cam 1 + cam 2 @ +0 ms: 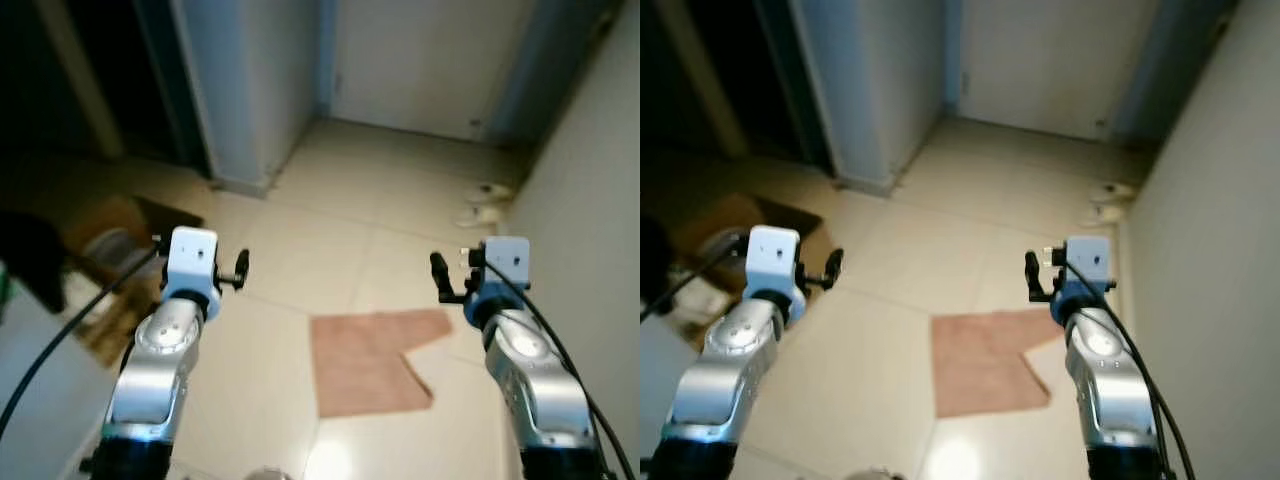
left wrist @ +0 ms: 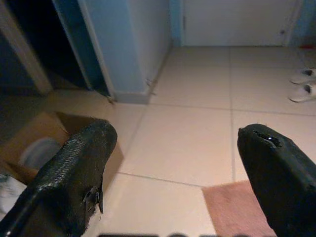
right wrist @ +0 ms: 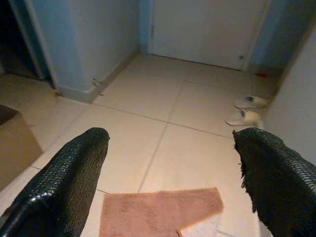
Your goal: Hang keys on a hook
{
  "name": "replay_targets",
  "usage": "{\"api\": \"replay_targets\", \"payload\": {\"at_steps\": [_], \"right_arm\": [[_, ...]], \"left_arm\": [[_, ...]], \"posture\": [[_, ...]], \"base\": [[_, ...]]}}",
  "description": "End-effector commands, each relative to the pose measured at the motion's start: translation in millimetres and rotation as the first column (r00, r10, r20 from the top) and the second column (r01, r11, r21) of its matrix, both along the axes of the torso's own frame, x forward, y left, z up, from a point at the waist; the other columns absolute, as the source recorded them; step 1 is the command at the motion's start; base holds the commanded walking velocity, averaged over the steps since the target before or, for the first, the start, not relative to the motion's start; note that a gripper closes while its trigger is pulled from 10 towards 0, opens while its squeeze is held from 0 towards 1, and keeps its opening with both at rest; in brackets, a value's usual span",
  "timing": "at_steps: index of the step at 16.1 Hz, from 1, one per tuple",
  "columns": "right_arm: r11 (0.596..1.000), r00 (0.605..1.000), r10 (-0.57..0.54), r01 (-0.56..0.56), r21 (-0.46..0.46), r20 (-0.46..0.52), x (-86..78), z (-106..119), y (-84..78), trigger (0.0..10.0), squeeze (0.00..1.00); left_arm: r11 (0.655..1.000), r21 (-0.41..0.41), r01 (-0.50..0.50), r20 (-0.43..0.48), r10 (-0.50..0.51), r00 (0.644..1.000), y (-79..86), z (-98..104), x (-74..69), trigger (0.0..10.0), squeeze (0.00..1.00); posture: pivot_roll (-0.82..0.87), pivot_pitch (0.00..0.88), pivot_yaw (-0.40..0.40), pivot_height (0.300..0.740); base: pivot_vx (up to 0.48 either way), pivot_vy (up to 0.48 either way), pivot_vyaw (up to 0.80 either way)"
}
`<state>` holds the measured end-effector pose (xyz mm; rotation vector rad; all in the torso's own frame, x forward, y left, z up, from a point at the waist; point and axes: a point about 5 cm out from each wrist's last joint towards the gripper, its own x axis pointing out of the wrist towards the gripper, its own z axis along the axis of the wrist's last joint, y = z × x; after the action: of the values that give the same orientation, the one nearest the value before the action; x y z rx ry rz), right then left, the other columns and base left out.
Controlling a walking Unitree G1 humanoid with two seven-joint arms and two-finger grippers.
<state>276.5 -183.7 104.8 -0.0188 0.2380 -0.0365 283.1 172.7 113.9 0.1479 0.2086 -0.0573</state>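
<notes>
Cardboard box (image 2: 29, 143) holds pale items; both hands gape empty.

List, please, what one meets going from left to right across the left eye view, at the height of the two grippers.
cardboard box → left gripper → pink mat → right gripper → wall on the right

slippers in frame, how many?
2. Both slippers lie side by side on the tile floor by the right wall, short of the closed door: far one, near one. No others visible; the dark doorway could hide more.
</notes>
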Motion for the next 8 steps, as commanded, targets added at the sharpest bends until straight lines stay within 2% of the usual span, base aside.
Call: {"api": "replay_targets", "payload": {"at_steps": [1, 8], "right_arm": [[1.0, 1.0, -0.003, 0.003, 0.003, 0.008, -0.7, 2.7, -0.3, 10.0, 1.0], [1.0, 1.0, 0.002, -0.002, 0.017, -0.005, 0.4, 0.7, 3.1, 10.0, 1.0]], "left_arm": [[1.0, -0.001, 0.019, 0.009, -0.019, 1.0, -3.2, 2.6, 0.7, 10.0, 0.0], [0.999, -0.018, 0.031, 0.017, -0.031, 0.999, -2.9, 5.1, 1.2, 10.0, 0.0]], "posture": [[-0.11, 0.0, 0.011, 0.74], [-0.1, 0.0, 0.005, 0.74]], "base": [[0.0, 0.0, 0.8], [0.0, 0.0, 0.8]]}}
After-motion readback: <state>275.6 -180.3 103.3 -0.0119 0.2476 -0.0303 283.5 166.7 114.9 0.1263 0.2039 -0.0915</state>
